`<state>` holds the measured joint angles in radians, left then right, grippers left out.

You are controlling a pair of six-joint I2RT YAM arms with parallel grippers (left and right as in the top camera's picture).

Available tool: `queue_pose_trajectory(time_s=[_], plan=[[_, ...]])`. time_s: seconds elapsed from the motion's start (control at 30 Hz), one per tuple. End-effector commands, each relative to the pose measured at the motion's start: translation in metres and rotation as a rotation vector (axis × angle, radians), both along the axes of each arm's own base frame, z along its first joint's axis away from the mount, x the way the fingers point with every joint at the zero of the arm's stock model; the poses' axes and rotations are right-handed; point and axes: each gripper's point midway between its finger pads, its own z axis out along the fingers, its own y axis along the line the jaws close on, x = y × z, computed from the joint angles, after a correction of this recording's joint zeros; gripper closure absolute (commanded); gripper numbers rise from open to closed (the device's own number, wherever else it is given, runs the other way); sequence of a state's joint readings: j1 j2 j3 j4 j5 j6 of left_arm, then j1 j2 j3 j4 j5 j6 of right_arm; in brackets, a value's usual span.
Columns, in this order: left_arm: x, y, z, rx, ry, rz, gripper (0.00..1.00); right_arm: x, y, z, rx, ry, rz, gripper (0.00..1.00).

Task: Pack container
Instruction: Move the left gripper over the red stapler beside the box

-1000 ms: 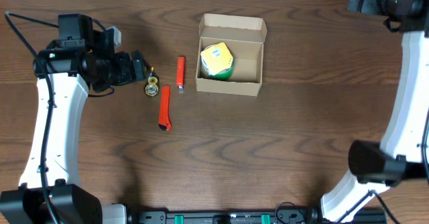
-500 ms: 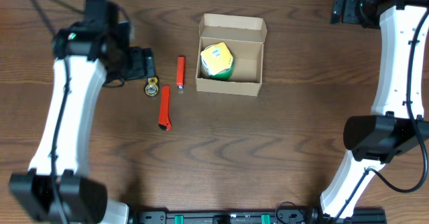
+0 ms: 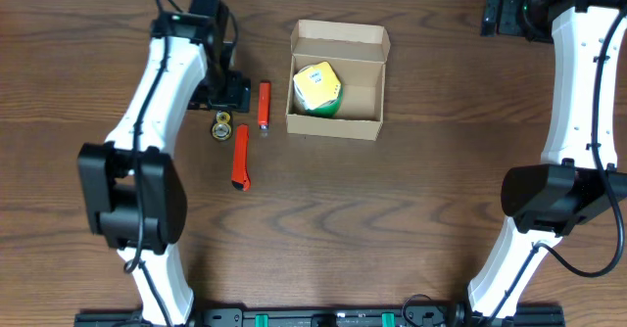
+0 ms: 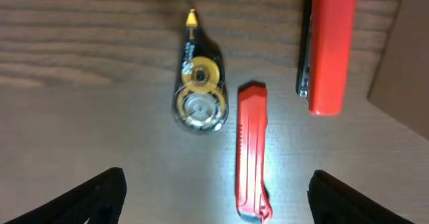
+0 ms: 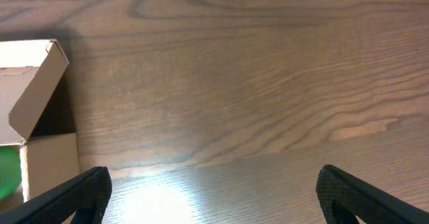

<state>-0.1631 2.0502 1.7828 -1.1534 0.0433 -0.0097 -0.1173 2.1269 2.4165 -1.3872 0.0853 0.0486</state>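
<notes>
The container, a brown cardboard box point(image 3: 334, 126), stands open at the back middle with its flap up. A yellow-green item point(image 3: 316, 88) lies inside it. Left of the box lie a red oblong item point(image 3: 264, 106), a clear-and-yellow correction tape roller point(image 3: 223, 126) and a red utility knife point(image 3: 240, 158). My left gripper point(image 3: 227, 94) hovers open and empty above these three. In the left wrist view the roller point(image 4: 198, 90) and the knife point(image 4: 252, 150) lie between its open fingers, and the red oblong item point(image 4: 328, 43) lies ahead of the right one. My right gripper point(image 3: 505, 14) is open and empty at the far right.
The right wrist view shows the box's flap and side point(image 5: 33, 83) at its left edge, a sliver of the green item point(image 5: 5, 170), and bare wood between the open fingers point(image 5: 214, 197). A box corner point(image 4: 402, 83) shows in the left wrist view.
My left arm has moved slightly right and down, over the small items. The right arm shifted slightly left early on, then held still.
</notes>
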Motion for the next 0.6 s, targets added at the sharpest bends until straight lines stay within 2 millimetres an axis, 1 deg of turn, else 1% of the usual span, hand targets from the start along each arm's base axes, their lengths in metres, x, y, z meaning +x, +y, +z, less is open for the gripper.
queue_pose_trajectory(time_s=[0.0, 0.13, 0.4, 0.47, 0.57], plan=[[0.013, -0.005, -0.002, 0.025, -0.037, -0.048, 0.13, 0.001, 0.001, -0.003, 0.006, 0.005, -0.006, 0.01], [0.022, -0.019, -0.011, 0.023, -0.058, -0.101, 0.15, 0.001, 0.001, -0.003, 0.006, 0.006, -0.006, 0.01], [0.027, -0.051, -0.028, 0.024, -0.071, -0.182, 0.14, -0.003, 0.002, -0.005, 0.008, 0.024, -0.007, 0.01], [0.028, -0.058, -0.031, 0.021, -0.078, -0.184, 0.14, -0.004, 0.002, -0.005, 0.008, 0.027, -0.006, 0.01], [0.029, -0.063, -0.037, 0.016, -0.076, -0.167, 0.14, -0.006, 0.002, -0.006, 0.009, 0.035, -0.006, 0.01]])
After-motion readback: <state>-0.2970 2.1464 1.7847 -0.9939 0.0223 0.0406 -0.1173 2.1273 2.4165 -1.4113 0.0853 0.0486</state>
